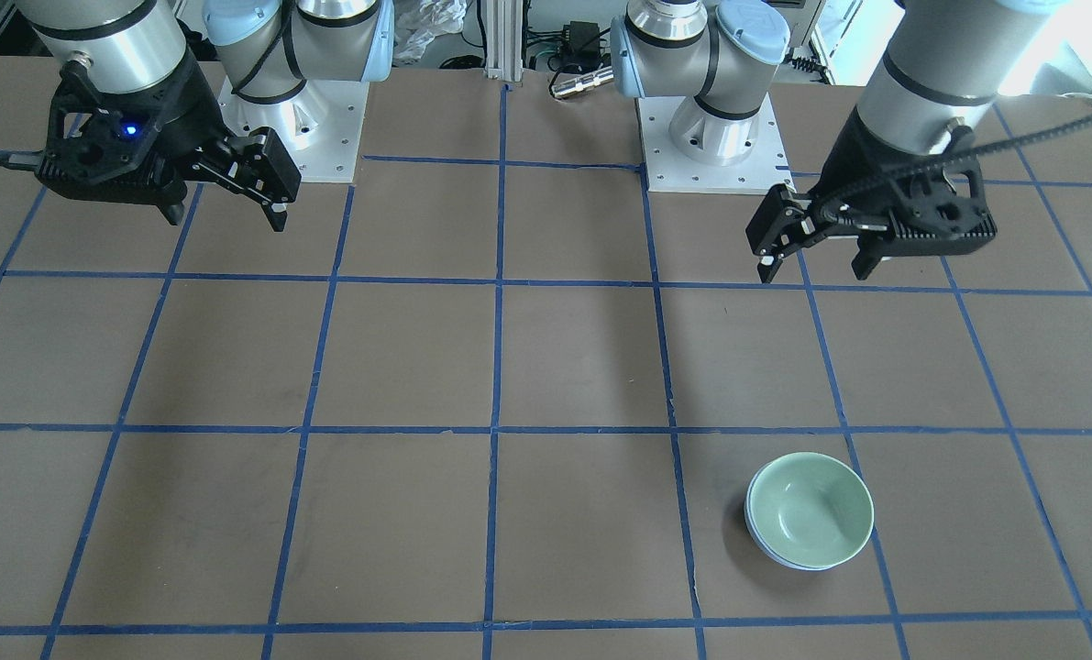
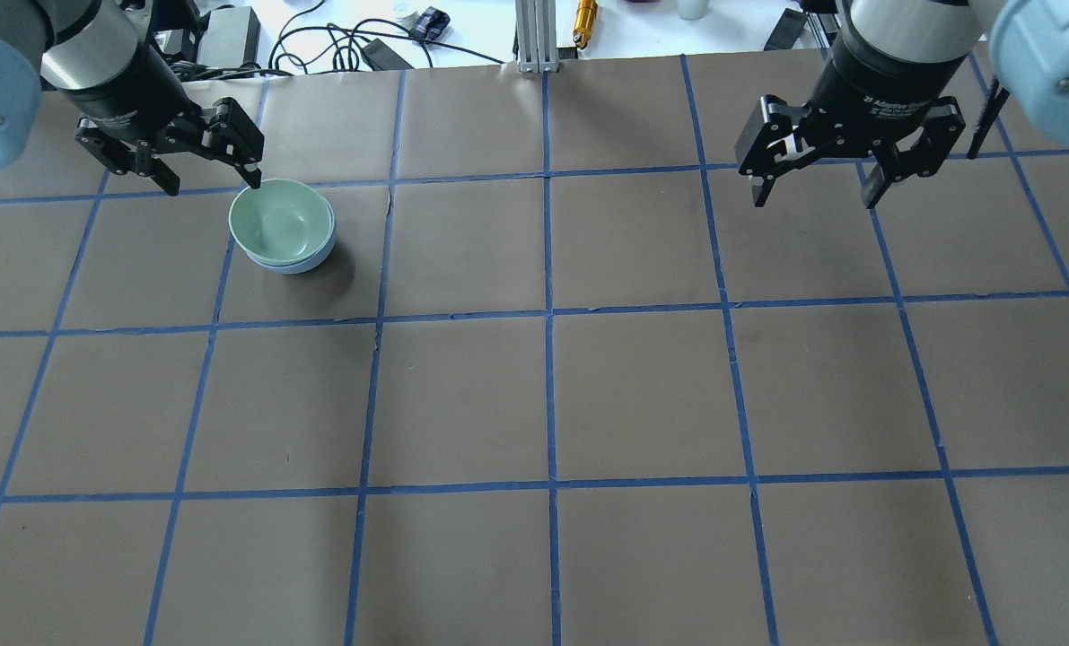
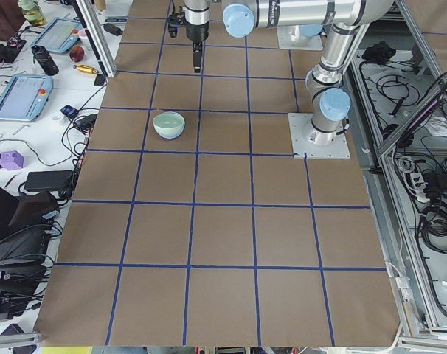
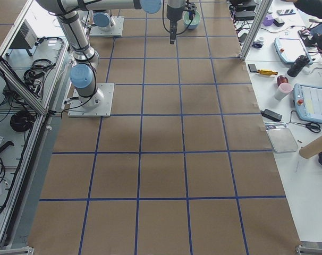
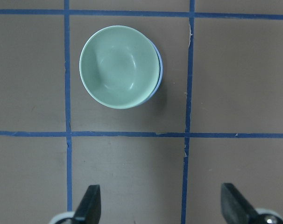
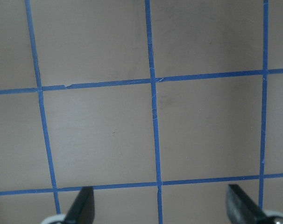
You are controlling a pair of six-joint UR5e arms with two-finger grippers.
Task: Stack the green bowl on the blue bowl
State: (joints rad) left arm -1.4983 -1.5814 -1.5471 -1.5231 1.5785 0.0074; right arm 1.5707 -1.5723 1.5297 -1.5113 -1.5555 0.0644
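The green bowl (image 1: 811, 509) sits nested inside the blue bowl (image 1: 766, 548), of which only a thin rim and lower wall show. The stack stands on the brown table on my left side, also in the overhead view (green (image 2: 281, 222), blue (image 2: 305, 265)) and the left wrist view (green (image 5: 119, 66), blue (image 5: 159, 70)). My left gripper (image 2: 214, 187) is open and empty, raised above the table just beside the stack, touching neither bowl. My right gripper (image 2: 814, 203) is open and empty, raised over the far right side.
The table (image 2: 552, 395) is brown paper with a blue tape grid. Cables, a gold tool (image 2: 585, 16) and a metal post (image 2: 534, 36) lie past its far edge. Both arm bases (image 1: 711, 137) stand at the robot's edge.
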